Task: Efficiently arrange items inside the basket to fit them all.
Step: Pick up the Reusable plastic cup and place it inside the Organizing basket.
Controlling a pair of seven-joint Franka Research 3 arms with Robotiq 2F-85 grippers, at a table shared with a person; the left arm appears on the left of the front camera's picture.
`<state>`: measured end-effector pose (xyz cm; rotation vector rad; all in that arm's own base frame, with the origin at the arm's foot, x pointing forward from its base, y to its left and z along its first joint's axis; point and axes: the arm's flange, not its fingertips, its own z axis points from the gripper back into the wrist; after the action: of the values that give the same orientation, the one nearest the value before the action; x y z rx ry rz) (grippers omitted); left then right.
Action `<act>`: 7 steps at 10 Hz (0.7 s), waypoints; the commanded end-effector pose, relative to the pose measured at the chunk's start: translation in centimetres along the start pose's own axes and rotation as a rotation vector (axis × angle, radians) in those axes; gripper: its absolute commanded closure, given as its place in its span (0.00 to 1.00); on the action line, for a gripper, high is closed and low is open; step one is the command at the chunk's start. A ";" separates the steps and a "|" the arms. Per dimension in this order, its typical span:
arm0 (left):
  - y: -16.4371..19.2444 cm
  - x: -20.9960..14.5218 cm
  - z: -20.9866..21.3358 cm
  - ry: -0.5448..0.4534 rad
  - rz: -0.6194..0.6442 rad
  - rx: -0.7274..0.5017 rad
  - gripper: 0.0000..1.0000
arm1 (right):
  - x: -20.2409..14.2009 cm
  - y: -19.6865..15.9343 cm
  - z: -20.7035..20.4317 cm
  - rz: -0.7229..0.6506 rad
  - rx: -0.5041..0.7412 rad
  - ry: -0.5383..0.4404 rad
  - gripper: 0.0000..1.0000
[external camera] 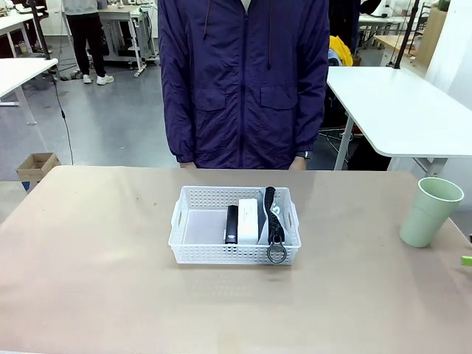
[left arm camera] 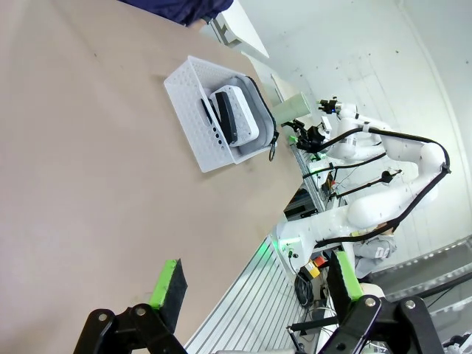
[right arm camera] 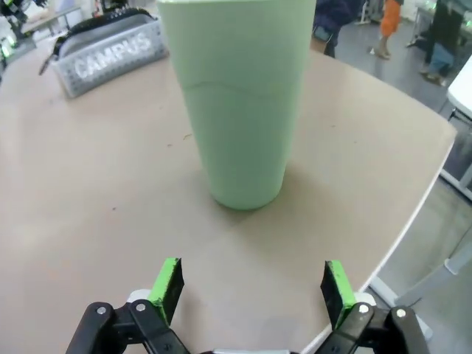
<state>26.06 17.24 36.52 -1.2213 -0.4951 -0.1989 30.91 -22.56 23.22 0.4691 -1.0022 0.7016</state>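
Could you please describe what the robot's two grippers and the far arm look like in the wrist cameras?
Both the left gripper and the right gripper have black jointed fingers tipped with bright green pads. The right arm, seen from the left wrist, is glossy white, with black cables looped alongside it.

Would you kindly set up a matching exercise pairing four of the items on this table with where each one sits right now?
Things:
1. pale green cup
2. white box
3. black device
4. grey pouch

Places:
A. in the basket, along its right wall
B. upright on the table, outside the basket
C. in the basket, between the other two items
D. in the basket, bare floor on its left

Pairs: 1-B, 2-C, 3-D, 4-A
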 end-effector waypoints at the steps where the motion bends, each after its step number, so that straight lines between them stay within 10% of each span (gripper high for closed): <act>1: -0.4 0.1 0.1 -0.007 0.010 -0.013 0.00 | -0.6 2.0 -2.6 0.067 -0.029 -0.032 0.00; 7: -0.4 0.1 0.1 -0.007 0.010 -0.013 0.00 | 0.4 2.2 -6.5 0.158 -0.031 -0.105 0.00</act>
<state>26.06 17.24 36.52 -1.2213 -0.4952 -0.1990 34.76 -18.68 24.13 0.4824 -1.0894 0.7694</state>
